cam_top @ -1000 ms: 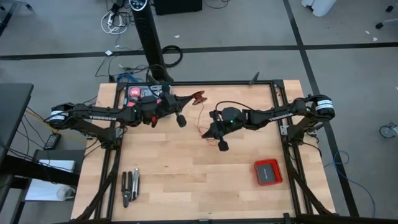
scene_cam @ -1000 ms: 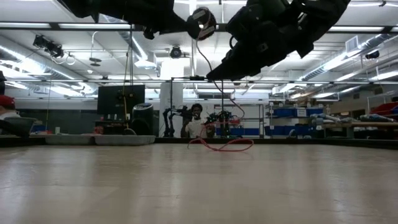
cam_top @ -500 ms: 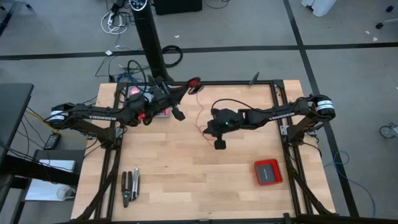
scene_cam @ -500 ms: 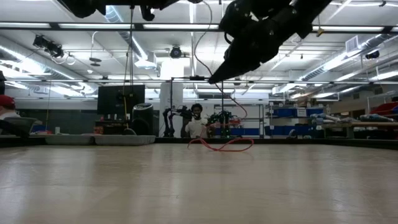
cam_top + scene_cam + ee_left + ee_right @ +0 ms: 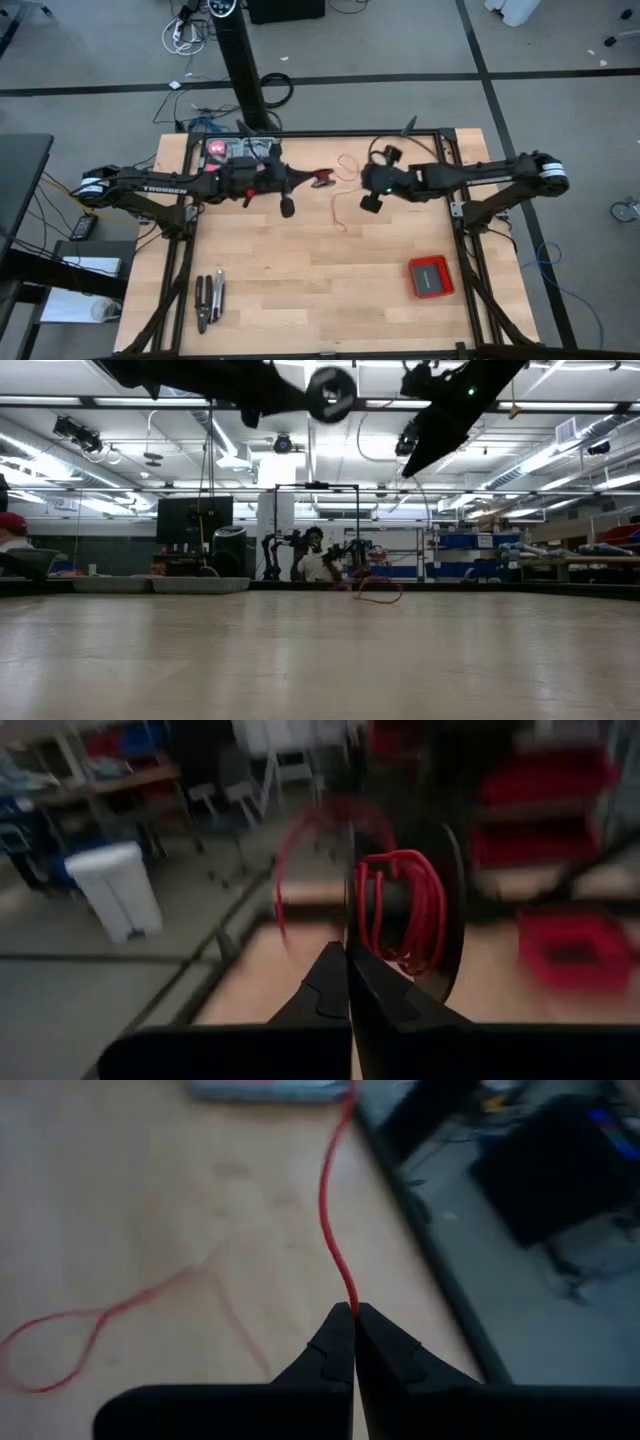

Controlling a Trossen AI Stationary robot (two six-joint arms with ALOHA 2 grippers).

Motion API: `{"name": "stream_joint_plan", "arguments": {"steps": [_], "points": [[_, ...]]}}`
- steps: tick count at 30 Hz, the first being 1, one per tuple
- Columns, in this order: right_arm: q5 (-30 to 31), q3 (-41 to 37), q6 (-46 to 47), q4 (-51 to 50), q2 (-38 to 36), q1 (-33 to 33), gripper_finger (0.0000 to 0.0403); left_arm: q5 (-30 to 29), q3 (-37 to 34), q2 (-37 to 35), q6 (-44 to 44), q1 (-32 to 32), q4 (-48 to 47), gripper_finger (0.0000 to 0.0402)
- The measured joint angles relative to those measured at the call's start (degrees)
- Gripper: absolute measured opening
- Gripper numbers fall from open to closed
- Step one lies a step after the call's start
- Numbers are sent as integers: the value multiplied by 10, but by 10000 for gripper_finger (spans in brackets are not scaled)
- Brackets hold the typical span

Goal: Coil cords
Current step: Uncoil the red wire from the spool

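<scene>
The cord is one thin red wire. Part of it is wound on a small black spool (image 5: 322,179) (image 5: 400,910), which my left gripper (image 5: 312,178) (image 5: 348,955) holds shut, above the table's far middle. A free strand (image 5: 346,166) runs from the spool to my right gripper (image 5: 362,183) (image 5: 352,1312), which is shut on it a little to the spool's right. The slack wire (image 5: 339,208) (image 5: 375,588) droops down and lies in loose loops on the wood. My left gripper pinches the spool's black flange edge (image 5: 352,932) between its two shut fingertips, coming roughly level from the table's left. The spool is lifted clear, its coil side on to the wrist camera. My right gripper pinches the single red strand (image 5: 350,1302) at its shut fingertips, slanting down from the table's right. The wire runs on from the tips toward the spool, clear of the table; a loop (image 5: 60,1350) lies on the wood below.
A flat red square box (image 5: 431,276) lies near the right front. Pliers (image 5: 209,300) lie at the near left. A pink and grey object (image 5: 228,150) sits at the far left edge. A black frame (image 5: 440,150) rims the table. A person (image 5: 316,560) is beyond the far edge.
My right gripper has risen and gone toward the far right, tipping from a shallow slant to a steeper one, drawing the wire with it; the loops on the table have slid right. My left gripper swung the spool toward the far edge and back toward the near side.
</scene>
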Motion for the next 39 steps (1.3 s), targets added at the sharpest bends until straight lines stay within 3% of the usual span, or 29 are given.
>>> {"name": "stream_joint_plan", "arguments": {"steps": [5, 9, 14, 25, 39], "points": [[47, 0, 14, -11, -47, 24, 1, -43, 0, 0, 25, 1, -95, 0], [70, 0, -6, -8, -71, 56, 1, -134, 0, 0, 47, 1, -122, 0], [57, 0, -67, 7, -80, 95, 1, -254, 0, 0, 64, 1, -123, 0], [-115, 0, -157, 115, -78, 154, 1, -388, 0, 0, 93, 1, -120, 0], [-285, 0, -113, 110, -78, 195, 1, -422, 0, 0, 170, 4, -30, 0]]}}
